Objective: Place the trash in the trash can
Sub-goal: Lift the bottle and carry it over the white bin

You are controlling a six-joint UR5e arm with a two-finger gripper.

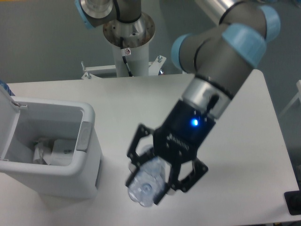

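My gripper (151,181) is shut on the small clear plastic bottle (146,185) and holds it above the table, its base toward the camera; the blue cap is hidden. The white trash can (87,160) stands at the left with its lid (7,120) open and its grey latch tab (83,136) on the right wall. Whitish crumpled plastic, the pouch (54,150), lies inside the can. The gripper is to the right of the can, a short gap away from it.
The white table (235,141) reaches to the right edge and front. The arm's base column (129,47) stands behind the table. A dark object (294,202) sits at the front right corner.
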